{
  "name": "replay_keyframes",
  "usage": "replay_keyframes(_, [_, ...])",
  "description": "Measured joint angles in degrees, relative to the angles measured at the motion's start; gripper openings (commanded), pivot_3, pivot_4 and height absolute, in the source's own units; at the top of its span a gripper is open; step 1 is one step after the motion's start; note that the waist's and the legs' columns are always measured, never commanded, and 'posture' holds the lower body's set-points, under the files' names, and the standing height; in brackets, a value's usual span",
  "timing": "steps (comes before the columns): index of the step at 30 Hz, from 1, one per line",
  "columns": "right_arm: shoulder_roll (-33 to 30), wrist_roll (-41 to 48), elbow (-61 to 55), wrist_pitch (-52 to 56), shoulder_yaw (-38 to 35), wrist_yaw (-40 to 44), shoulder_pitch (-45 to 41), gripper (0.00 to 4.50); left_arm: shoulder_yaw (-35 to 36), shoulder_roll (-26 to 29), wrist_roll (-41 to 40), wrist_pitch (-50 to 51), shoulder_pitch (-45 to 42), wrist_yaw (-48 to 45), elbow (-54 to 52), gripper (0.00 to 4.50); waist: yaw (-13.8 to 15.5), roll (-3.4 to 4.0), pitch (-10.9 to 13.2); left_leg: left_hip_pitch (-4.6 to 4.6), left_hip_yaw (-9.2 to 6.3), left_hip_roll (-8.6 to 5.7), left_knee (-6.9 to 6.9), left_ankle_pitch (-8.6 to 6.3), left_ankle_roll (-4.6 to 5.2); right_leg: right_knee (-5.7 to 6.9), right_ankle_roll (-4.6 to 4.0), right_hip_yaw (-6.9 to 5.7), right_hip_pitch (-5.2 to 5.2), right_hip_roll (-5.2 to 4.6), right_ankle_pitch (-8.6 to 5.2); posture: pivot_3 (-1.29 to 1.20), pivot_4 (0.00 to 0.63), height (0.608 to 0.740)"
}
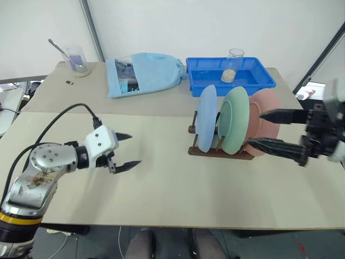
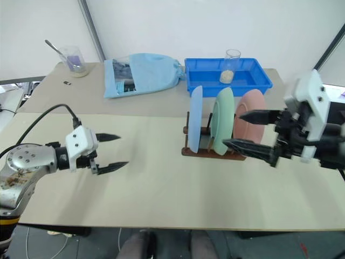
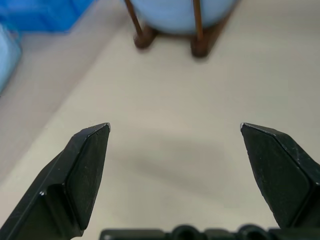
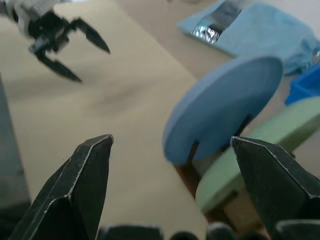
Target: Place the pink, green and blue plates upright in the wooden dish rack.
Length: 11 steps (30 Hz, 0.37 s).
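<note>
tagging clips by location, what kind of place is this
Probably a lab or test setup, not a home kitchen: plain tables against a white tent-like wall, a beaker with a stirrer, and a dish rack laid out as a staged task.

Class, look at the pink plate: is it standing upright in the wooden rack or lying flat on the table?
Upright. The pink plate stands on edge in the wooden rack, beside the green plate.

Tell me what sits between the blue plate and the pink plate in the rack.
The green plate stands upright between the blue plate and the pink plate in the wooden dish rack, seen in both eye views.
</note>
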Motion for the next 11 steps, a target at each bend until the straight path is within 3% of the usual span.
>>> replay_keyframes(5, [1.3, -18.2, -0.3, -8.8, -5.6, 14.9, 17.2, 4.19, 4.4, 0.3, -1.1, 0.5, 2.5, -0.4, -0.2, 4.5, 0.7, -0.02, 0.0, 0.12, 0.42, 0.24, 0.01, -0.07, -0.28, -0.02, -0.01, -0.03, 0.0, -0.08, 0.01, 0.0, 0.15, 0.74])
replay_keyframes(11, [3.6, -27.5, 2.6, -19.3, -2.6, 18.6, 18.5, 4.19, 4.8, 0.0, -1.4, 0.8, 3.2, 0.3, -1.3, 4.5, 0.2, -0.07, 0.0, 0.21, 0.77, 0.36, 0.01, -0.13, -0.38, 0.03, -0.02, -0.05, -0.07, 0.02, 0.02, 0.0, 0.15, 0.74])
